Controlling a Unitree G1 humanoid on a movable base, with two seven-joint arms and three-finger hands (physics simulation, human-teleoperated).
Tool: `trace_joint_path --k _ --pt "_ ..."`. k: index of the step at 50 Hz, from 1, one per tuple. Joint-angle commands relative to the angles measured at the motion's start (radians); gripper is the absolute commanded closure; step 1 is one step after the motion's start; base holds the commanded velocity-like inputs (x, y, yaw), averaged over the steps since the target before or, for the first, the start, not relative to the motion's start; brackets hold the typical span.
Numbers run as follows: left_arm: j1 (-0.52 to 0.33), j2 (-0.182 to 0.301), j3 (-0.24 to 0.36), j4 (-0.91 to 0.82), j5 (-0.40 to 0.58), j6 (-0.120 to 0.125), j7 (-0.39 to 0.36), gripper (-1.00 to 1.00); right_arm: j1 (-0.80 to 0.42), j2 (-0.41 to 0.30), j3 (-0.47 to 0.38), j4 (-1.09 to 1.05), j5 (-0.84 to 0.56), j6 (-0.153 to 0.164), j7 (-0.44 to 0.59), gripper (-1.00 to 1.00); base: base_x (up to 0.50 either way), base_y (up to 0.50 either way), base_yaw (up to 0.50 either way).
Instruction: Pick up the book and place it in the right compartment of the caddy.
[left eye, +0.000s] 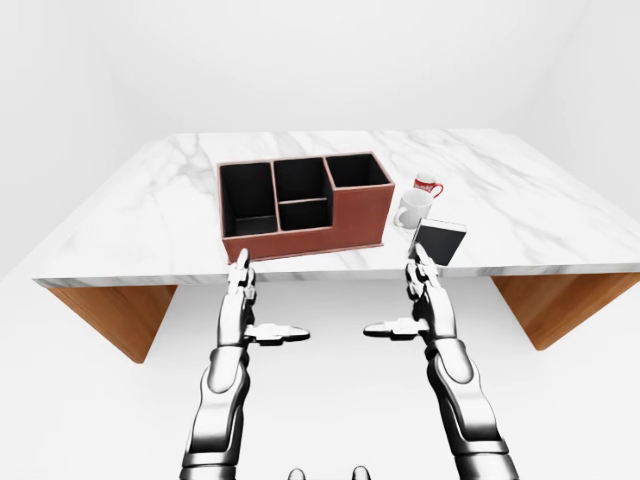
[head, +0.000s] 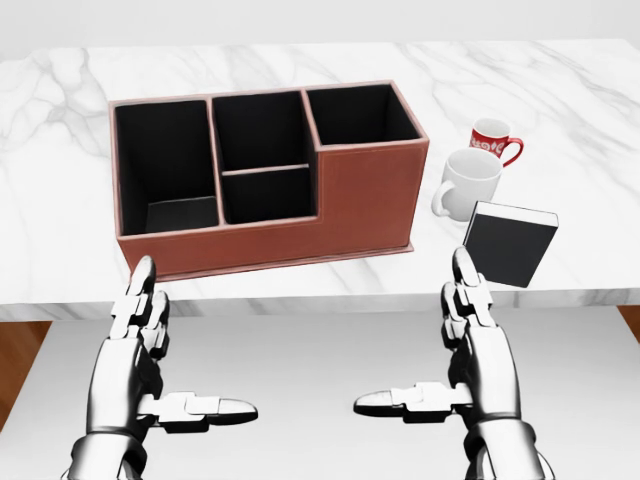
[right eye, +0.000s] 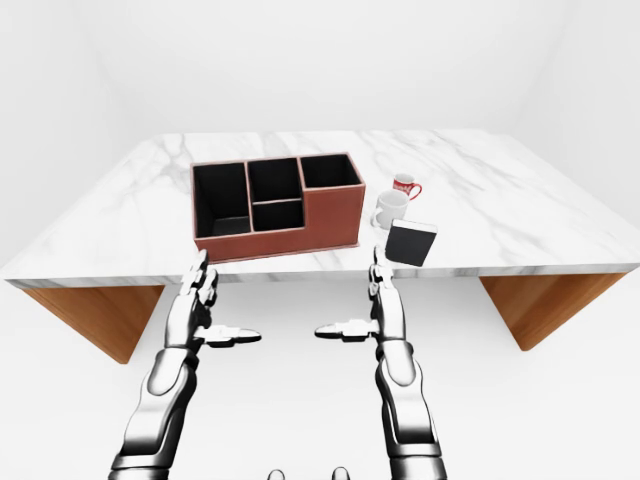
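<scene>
A black book (head: 511, 243) with white page edges stands upright near the table's near edge, right of the caddy. The reddish-brown caddy (head: 368, 196) has black compartments; its right compartment (head: 360, 113) is the tall one at the upper right. My right hand (head: 455, 345) is open, fingers straight and thumb pointing left, below the table edge and just left of and below the book, not touching it. My left hand (head: 155, 350) is open in the same flat pose, below the caddy's left end.
A white mug (head: 466, 184) stands just above the book, with a red mug (head: 494, 140) beyond it. The marble table (left eye: 520, 190) rests on wooden legs (left eye: 110, 315). White floor lies under my arms.
</scene>
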Motion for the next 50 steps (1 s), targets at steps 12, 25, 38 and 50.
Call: trace_joint_path --k 12,25,38,50 --pt "0.011 0.006 0.016 -0.029 -0.043 0.006 -0.048 -1.0 -0.017 -0.017 -0.04 0.014 0.041 0.013 0.012 -1.0 0.0 0.0 0.0" --pt "-0.052 0.087 0.226 -0.408 -0.14 0.09 -0.023 -1.0 0.004 -0.08 -0.246 -0.54 0.137 0.079 -0.036 -1.0 0.0 0.0 0.0" --pt "-0.127 0.223 0.511 -0.515 -0.484 0.09 0.268 -1.0 -0.039 -0.168 -0.53 -0.758 0.348 0.079 -0.065 -1.0 0.0 0.0 0.0" --pt "-0.118 0.238 0.493 -0.52 -0.482 0.09 0.299 -1.0 -0.032 -0.178 -0.519 -0.725 0.368 0.079 -0.085 -1.0 0.0 0.0 0.0"
